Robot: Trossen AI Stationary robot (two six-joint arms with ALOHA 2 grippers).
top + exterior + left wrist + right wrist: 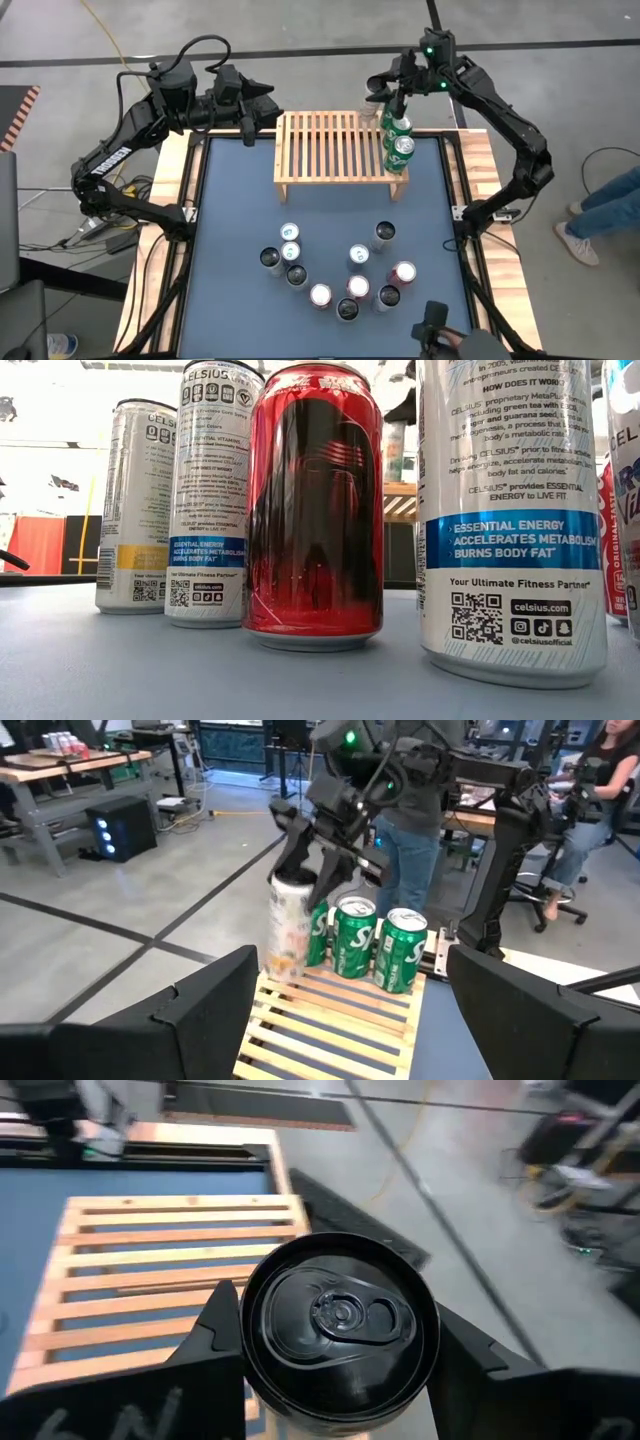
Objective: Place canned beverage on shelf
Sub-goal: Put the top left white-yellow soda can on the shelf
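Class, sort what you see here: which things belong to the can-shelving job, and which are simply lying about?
Job:
- low light-wood slatted shelf
- white can with black lid, in right gripper
- green cans on shelf
- waiting upright cans

Lying about:
- yellow floor cable
- idle left gripper

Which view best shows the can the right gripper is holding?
The left wrist view: the white can shows full height, pinched by the right gripper above the shelf, beside green cans. The right wrist view shows only its dark lid; the high view a glimpse under the arm; the low view nothing.
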